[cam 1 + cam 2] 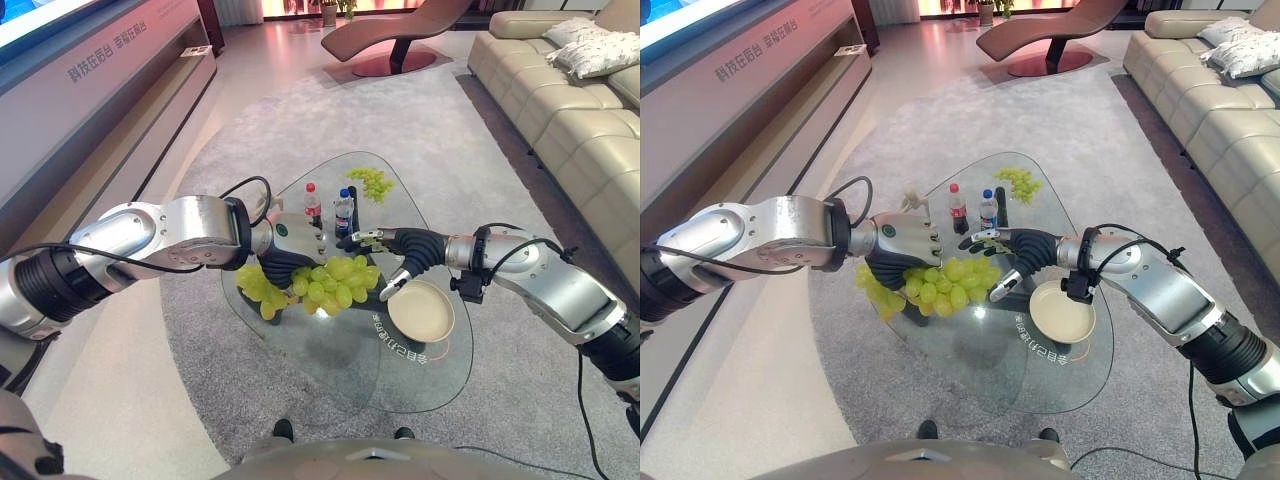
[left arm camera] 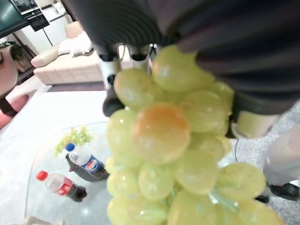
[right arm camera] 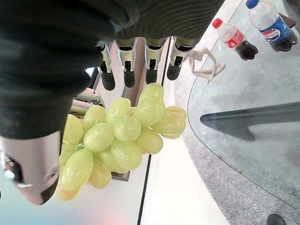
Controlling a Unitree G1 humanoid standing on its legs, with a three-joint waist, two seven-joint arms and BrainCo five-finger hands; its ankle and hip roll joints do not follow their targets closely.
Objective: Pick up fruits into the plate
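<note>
Above the glass table (image 1: 330, 370), beside the cream plate (image 1: 421, 311), the left hand carries one large bunch of green grapes (image 1: 318, 284). Left hand (image 1: 902, 240) fingers curl around it; right hand (image 1: 385, 262) fingers stay straight beside it. A second bunch (image 1: 373, 183) lies beyond two bottles (image 1: 329, 208).

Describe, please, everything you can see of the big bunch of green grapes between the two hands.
The big grape bunch is a loose cluster of many plump, glossy yellow-green grapes; one looks orange-tinted. It hangs above the glass table, stretched sideways, beside the cream plate, not on it. The left hand lies over its left part and the right hand reaches toward its right end. The left hand's fingers curl around it; the right hand's are open.
</note>
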